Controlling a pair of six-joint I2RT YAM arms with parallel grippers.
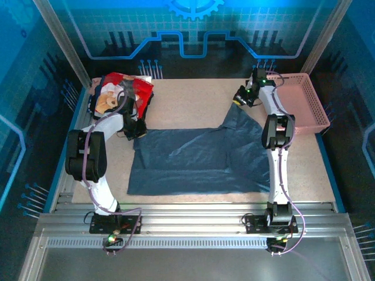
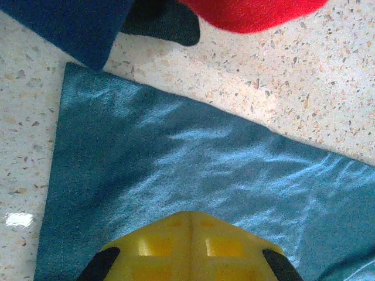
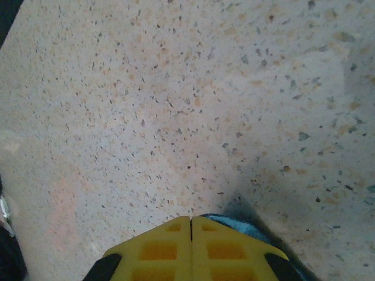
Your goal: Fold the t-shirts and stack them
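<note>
The slate-blue shirt point(image 1: 193, 161) lies spread on the desk point(image 1: 187, 96). Its long axis runs left to right across my reach, and one corner is drawn out toward the far right. My right fingers point(image 1: 242, 96) are at that far-right corner. In the right wrist view they are pressed together point(image 3: 196, 225) with a scrap of the blue cloth point(image 3: 237, 221) pinched at their tip. The speckled stone-pattern desk point(image 3: 176, 117) lies beyond them.

My left fingers point(image 1: 136, 127) sit at the shirt's far-left corner. Seen from the left wrist they are closed tight point(image 2: 196, 225) over the cloth point(image 2: 176, 164). I cannot tell whether any of it is caught between them.

Just beyond that corner, on the far-left side, the red shirt point(image 1: 126, 88) with its printed front is heaped on darker clothes, and a black shirt point(image 2: 167, 23) shows under its edge point(image 2: 252, 12).

A pink lattice basket point(image 1: 319, 114) stands to the shirt's far right, past my right arm. Blue panels point(image 1: 193, 35) close the space behind the desk, and ribbed metal rails point(image 1: 193, 225) run along the near side of the shirt.
</note>
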